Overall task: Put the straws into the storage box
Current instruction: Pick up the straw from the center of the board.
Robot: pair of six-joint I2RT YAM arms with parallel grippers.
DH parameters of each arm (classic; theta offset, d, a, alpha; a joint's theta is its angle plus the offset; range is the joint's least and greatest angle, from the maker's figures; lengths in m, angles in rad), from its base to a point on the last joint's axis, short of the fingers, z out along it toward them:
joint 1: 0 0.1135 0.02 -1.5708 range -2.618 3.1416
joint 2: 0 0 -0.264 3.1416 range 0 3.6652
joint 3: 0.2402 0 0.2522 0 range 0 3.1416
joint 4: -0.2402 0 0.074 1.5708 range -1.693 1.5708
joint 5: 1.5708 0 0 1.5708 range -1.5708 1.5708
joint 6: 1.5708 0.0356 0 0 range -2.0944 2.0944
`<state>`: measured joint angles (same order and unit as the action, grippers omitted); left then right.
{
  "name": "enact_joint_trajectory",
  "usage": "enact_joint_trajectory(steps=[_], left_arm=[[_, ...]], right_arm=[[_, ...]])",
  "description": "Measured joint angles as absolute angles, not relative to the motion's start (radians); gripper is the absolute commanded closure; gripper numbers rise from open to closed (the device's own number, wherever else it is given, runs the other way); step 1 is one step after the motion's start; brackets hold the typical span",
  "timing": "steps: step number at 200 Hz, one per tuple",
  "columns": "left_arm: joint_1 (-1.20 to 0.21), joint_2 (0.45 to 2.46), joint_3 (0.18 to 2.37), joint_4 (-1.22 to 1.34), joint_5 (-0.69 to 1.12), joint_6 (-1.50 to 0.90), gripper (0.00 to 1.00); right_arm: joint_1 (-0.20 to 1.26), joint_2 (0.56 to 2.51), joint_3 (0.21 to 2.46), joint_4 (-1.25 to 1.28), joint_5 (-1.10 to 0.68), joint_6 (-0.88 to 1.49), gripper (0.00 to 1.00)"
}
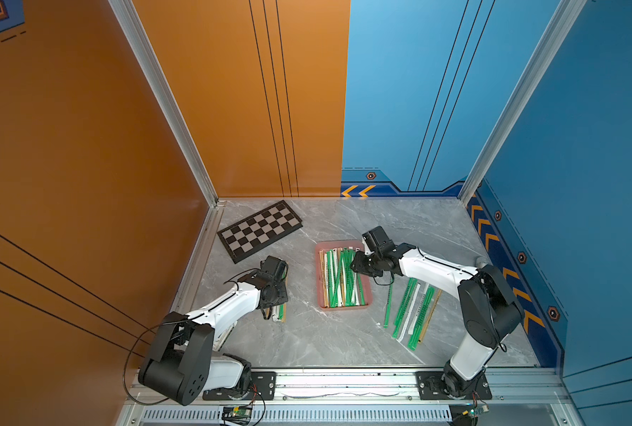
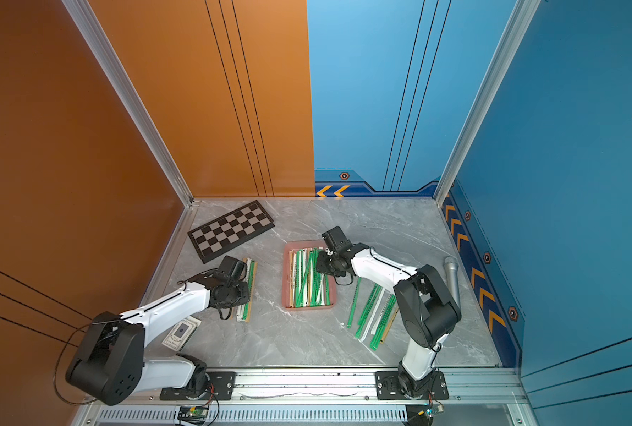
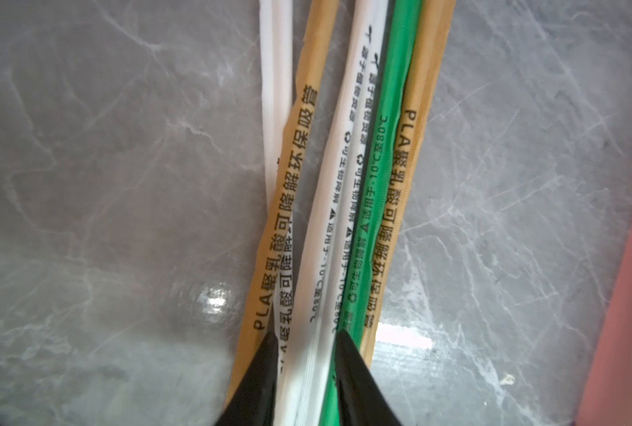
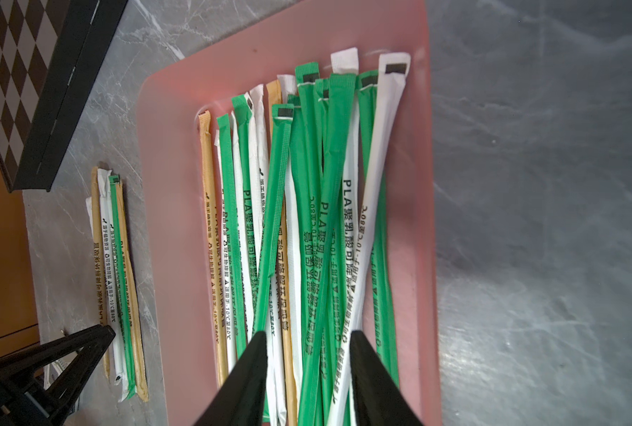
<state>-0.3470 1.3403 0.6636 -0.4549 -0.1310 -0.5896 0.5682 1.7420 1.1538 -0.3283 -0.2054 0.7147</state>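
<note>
- The left gripper (image 3: 305, 337) stands low over a small bundle of straws (image 3: 345, 191) on the grey table (image 3: 104, 166). Its fingers are a little apart with the white ones between them. Whether the pads already pinch, I cannot tell from this close view.
- A tan straw lies outside each fingertip, and a green one runs right at the box-side fingertip. To pick well, take the whole bundle between the jaws, press down to the table, then close evenly, or the outer ones may be left behind.
- The bundle's long axis runs straight ahead of the fingers, across their closing line, which makes a sound grip.
- The storage box (image 4: 167, 206) lies just beside this hand. Carry the straws level and lengthwise to it, clear of the rim.
- The right gripper (image 4: 307, 333) hovers above the box, fingers apart and clamped on nothing. The straws beneath it point ahead of the fingers, a few of them crossed.
- More straws (image 1: 414, 310) lie behind that hand, near its arm.
</note>
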Motion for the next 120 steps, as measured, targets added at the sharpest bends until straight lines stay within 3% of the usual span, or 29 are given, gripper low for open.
enact_joint_trajectory(steps=[120], left_arm=[[-0.347, 1.380, 0.664, -0.459, -0.131, -0.572, 0.85]], right_arm=[[0.557, 1.742, 1.150, -0.328, -0.206, 0.715, 0.60]])
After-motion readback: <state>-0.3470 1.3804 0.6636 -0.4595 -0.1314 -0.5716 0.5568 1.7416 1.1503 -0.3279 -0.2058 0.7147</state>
